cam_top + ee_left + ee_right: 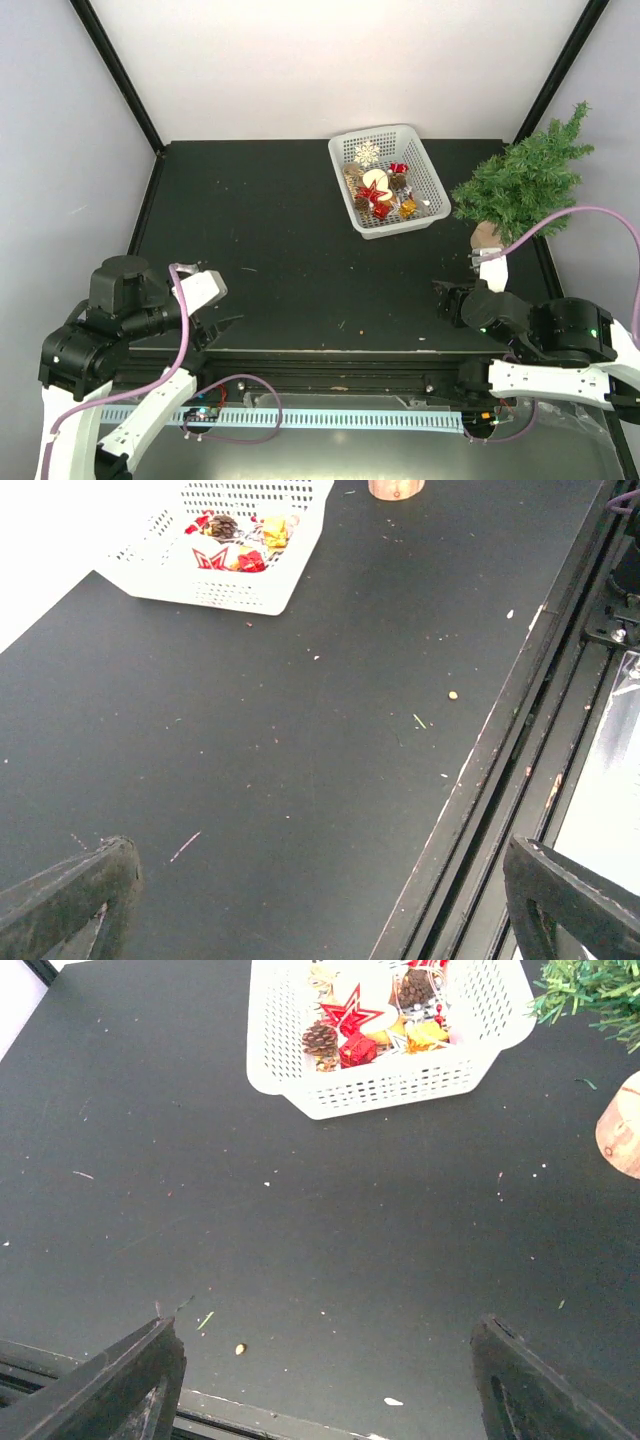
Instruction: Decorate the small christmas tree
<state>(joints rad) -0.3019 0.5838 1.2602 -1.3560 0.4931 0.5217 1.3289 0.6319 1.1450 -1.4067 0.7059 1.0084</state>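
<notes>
Small christmas tree (520,185) sits on speckled black table (280,250), pale walls (330,60); left gripper (320,895), right gripper (325,1380) open, empty.

1. Right of the overhead frame: the small christmas tree (525,180), deep green, on a tan base (622,1128).
2. Upper centre: a white basket (380,1090), its walls patterned with fine perforations.
3. Inside: a red star (350,1015), a brown pine cone (320,1037) and a white snowflake (367,153).
4. Beneath: a matte black table (280,260), flecked with pale specks.

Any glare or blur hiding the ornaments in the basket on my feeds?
Top external: even light, basket and ornaments sharp but small. Left wrist: background beyond the table blown out, basket's far rim fading into it. Right wrist: ornaments crisp, no glare.
</notes>
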